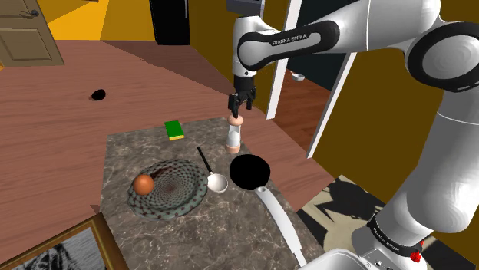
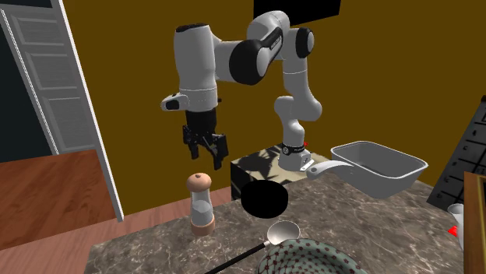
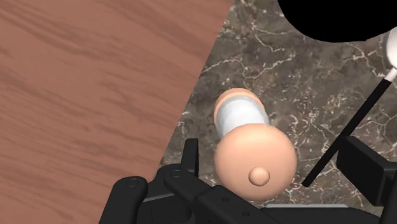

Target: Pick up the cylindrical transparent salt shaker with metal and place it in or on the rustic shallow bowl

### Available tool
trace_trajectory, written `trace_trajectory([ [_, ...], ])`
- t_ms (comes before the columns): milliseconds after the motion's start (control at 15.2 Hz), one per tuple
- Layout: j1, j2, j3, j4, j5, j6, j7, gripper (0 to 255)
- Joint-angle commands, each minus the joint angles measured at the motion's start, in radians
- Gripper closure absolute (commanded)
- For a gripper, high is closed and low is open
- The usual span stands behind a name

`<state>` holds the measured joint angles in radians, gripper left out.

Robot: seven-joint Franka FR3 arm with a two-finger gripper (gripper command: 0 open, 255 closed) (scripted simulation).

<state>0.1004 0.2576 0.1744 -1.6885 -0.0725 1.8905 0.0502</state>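
We are judging the salt shaker (image 1: 233, 134) as a light, stiff thing: a narrow upright cylinder with a pale, glassy-looking middle between a peach-coloured domed cap and a matching base. It is standing on the marbled surface (image 1: 130, 153), beyond the patterned bowl (image 1: 180, 180) and toward the shoulder view's right of it, close to the surface's far edge. Being tall and slim, it is likely tipping easily under any sideways nudge, and the smooth round wall is probably offering little grip.

We are therefore favouring a hold on the straight middle section, just under the cap, since the rounded dome would be slipping out of the fingers.

The gripper (image 1: 240, 103) is hanging directly over the cap without touching it, its fingers (image 3: 189, 159) standing wide apart and holding nothing.

An orange ball (image 1: 143, 184) is sitting inside the bowl, so we are counting on the bare part of the bowl for the drop. A spoon (image 1: 217, 182) is lying at the bowl's rim on the shaker's side, and a black round thing (image 1: 249, 172) is sitting just beyond the spoon.
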Motion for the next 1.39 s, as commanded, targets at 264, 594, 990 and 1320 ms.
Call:
trace_trajectory([
  [264,0.006,0.062,-0.001,0.014,-0.015,0.046,0.002,0],
  [594,0.005,0.073,-0.003,-0.020,-0.018,0.090,0.004,0],
  [990,0.005,0.073,-0.003,-0.019,-0.018,0.090,0.004,0],
  [1320,0.005,0.073,-0.003,-0.020,-0.018,0.090,0.005,255],
])
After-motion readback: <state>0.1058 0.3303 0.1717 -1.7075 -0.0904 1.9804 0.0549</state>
